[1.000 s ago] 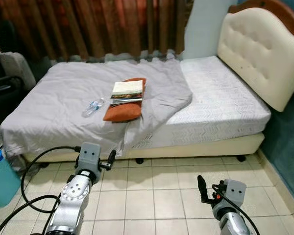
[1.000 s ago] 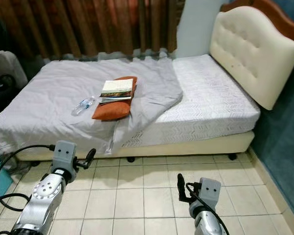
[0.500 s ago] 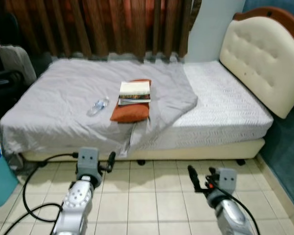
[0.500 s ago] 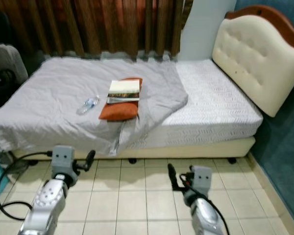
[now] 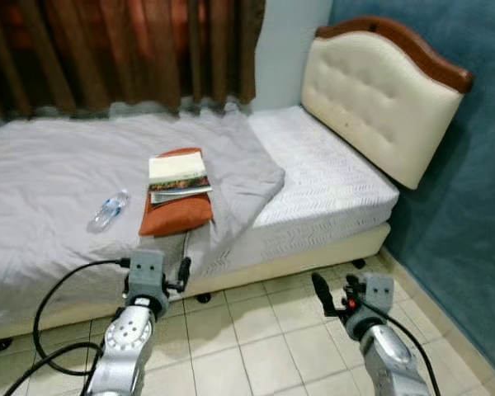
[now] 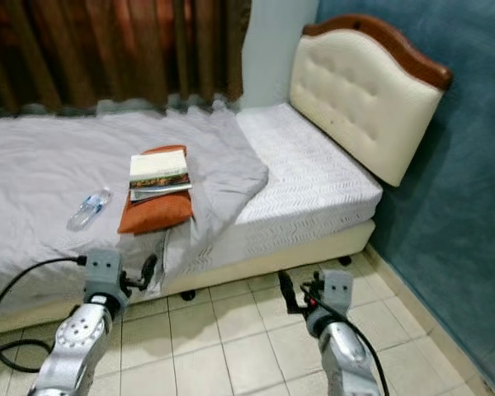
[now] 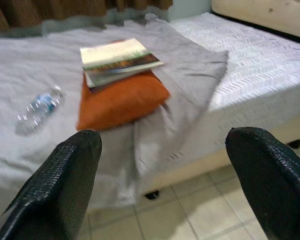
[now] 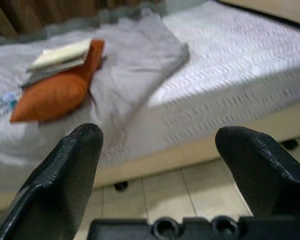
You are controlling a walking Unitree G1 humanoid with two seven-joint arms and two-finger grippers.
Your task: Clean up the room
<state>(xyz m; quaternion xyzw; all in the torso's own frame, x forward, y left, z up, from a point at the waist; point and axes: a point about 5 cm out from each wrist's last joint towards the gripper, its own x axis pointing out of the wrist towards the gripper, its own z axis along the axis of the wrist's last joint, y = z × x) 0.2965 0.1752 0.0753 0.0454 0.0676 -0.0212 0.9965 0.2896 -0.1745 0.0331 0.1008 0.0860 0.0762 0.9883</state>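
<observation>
A grey blanket (image 5: 58,177) covers most of the bed. On it lies an orange pillow (image 5: 175,213) with a book (image 5: 178,175) on top. A clear water bottle (image 5: 108,209) lies just left of the pillow. My left gripper (image 5: 184,272) is held up high, in front of the bed's edge below the pillow. It is open with nothing in it, and its wide-spread fingers (image 7: 65,175) frame the pillow (image 7: 121,97). My right gripper (image 5: 319,290) hovers over the tiles further right. It is open and empty too, its fingers (image 8: 70,165) pointing at the bed's side.
The bare white mattress (image 5: 326,169) runs to a cream padded headboard (image 5: 371,95) on the right. A blue wall (image 5: 470,206) closes in at the right. Brown curtains (image 5: 107,49) hang behind the bed. Tiled floor (image 5: 256,346) lies between my arms. A black cable (image 5: 54,289) loops by the left arm.
The camera has swung right: the bed has slid left in the picture, the blue wall has come in and the blue bin has left. Nothing on the bed has moved; both grippers stay open.
</observation>
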